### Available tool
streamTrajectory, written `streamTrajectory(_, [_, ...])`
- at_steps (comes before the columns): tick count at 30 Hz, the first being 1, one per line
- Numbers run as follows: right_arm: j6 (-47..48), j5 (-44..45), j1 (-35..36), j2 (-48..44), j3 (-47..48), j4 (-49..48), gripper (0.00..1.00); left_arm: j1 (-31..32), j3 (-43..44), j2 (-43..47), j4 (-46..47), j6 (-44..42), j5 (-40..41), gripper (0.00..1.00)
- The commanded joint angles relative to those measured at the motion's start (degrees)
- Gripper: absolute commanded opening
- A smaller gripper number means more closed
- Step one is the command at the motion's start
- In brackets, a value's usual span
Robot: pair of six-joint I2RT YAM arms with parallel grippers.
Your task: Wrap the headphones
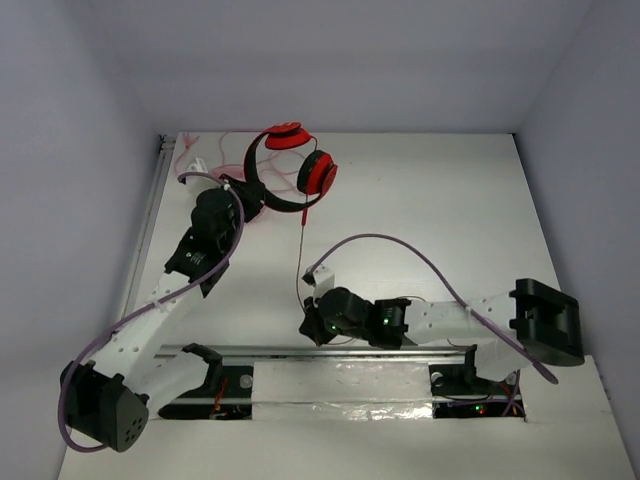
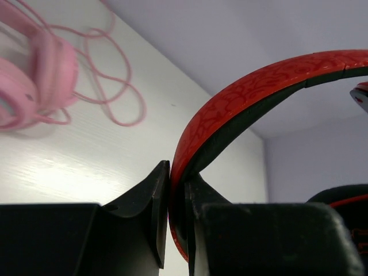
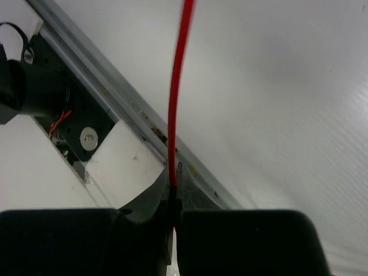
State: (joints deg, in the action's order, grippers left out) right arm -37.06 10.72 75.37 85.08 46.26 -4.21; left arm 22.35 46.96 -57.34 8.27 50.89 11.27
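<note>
**Q:** What lies at the far left of the table [image 1: 450, 200]?

**A:** Pink headphones [image 2: 34, 80] with their looping pink cable [image 2: 115, 86], near the back corner. They lie apart from either arm.

**Q:** And the left arm [image 1: 150, 320]?

**A:** It folds back at the near-left corner, then stretches diagonally toward the back of the table. The left jaws are closed on the black-and-red headband [image 2: 259, 86], pinching it edge-on between both fingers.

**Q:** Where are the headphones [image 1: 290, 170] themselves?

**A:** Left of centre, close to the back wall. The headband arcs from the jaws over to the two round red ear cups. The cups are held clear of the table.

**Q:** The cable [image 1: 302, 240]?

**A:** It runs in a nearly straight line from the nearer ear cup toward the near edge of the table.

**Q:** And on the right?

**A:** The right arm [image 1: 450, 320] bends at its elbow far to the right and reaches left, low over the table beside the metal rail [image 3: 115, 109]. The right jaws are shut on the thin red cable, which rises straight out from between the fingertips.
</note>
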Motion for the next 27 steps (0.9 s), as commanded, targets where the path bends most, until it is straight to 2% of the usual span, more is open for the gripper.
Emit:
streamTrajectory(1, [-1.00,7.29,3.89,-4.65,4.44,10.34,0.00,4.27,4.63,1.53,-2.99,-9.39,16.49,0.00])
streamTrajectory(4, [-2.23,9.67,7.85,-8.08,6.03,17.81,0.00,9.26,5.07,0.22,-7.21,-13.18,21.68,0.00])
streamTrajectory(8, [-2.67,10.90,9.35,-12.03,9.54,25.90,0.00,16.47,4.28,-3.03,-12.31,-15.82,30.11,0.00])
streamTrajectory(14, [2.25,14.84,9.35,-15.64,15.95,36.01,0.00,25.98,2.44,-8.92,-20.83,-14.60,31.97,0.00])
streamTrajectory(19, [6.55,21.00,9.35,-16.79,19.74,41.21,0.00,32.31,-2.04,-8.40,-23.39,-14.16,27.42,0.00])
streamTrajectory(23, [7.26,25.83,9.35,-16.09,20.27,42.96,0.00,33.11,-4.07,-5.25,-23.65,-15.03,20.48,0.00])
streamTrajectory(27, [8.49,26.98,6.55,-18.10,17.99,40.87,0.00,33.11,-5.04,-2.51,-24.09,-17.84,14.14,0.00])
